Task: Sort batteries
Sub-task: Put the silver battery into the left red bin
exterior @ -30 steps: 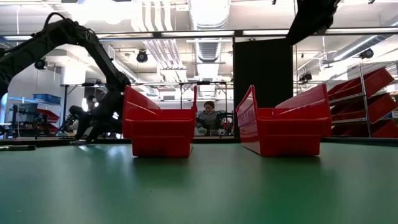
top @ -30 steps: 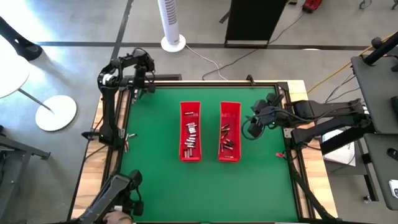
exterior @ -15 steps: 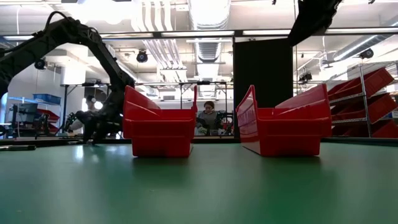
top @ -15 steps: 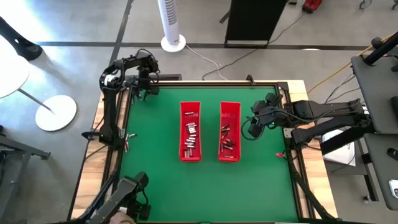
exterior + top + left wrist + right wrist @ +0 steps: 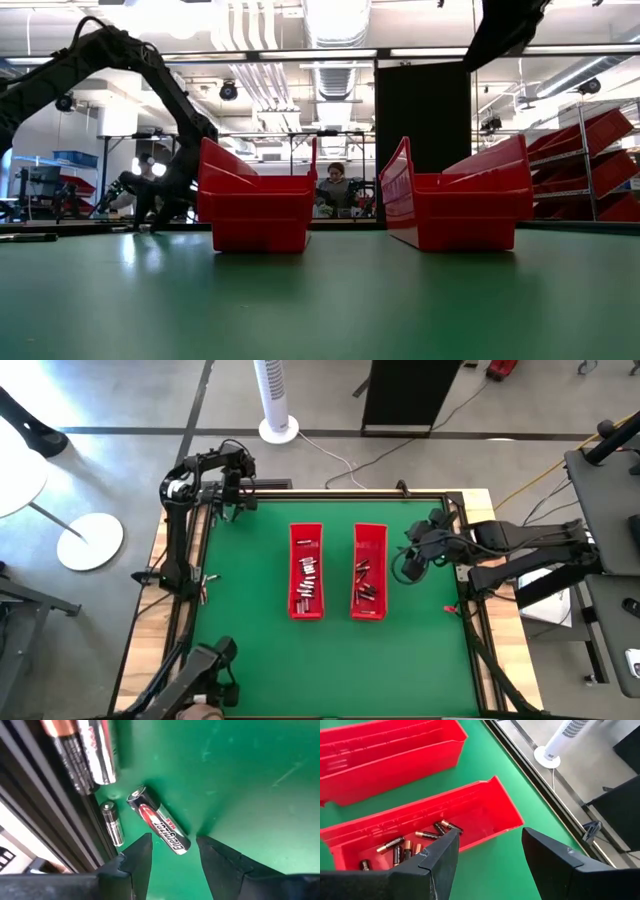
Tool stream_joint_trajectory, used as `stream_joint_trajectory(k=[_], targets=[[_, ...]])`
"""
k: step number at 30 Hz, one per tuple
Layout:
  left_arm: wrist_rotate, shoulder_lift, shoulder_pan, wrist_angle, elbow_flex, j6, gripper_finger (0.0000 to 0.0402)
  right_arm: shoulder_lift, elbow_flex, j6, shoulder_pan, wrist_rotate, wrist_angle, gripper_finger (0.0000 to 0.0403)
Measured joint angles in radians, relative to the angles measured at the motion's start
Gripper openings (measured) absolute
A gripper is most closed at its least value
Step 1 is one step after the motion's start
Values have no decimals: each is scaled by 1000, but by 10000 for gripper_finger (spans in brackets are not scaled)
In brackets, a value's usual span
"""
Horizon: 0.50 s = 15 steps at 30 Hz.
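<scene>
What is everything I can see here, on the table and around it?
Trays: two, red, side by side mid-table.
Batteries in trays: many, silvery and dark, in both trays.
Loose batteries: at least four, silvery and black, on the mat by the table's far left edge.
Table: one, green mat, wooden rim.
Fan: one, white, on the floor beyond the table.
Person: one, seated in the room behind.
Left gripper: open, over a loose battery at the far left corner.
Right gripper: open, beside the right tray.
</scene>
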Motion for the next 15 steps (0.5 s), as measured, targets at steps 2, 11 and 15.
stream_joint_trajectory(k=[2,11,15], targets=[[-5,-5,4,-8,0,-25,149,-9,0,1,0,-18,0,210],[66,-75,45,93,-3,-156,174,-42,-1,24,0,-25,0,210],[58,-95,53,94,-3,-229,183,-42,-9,26,0,-25,-1,210]])
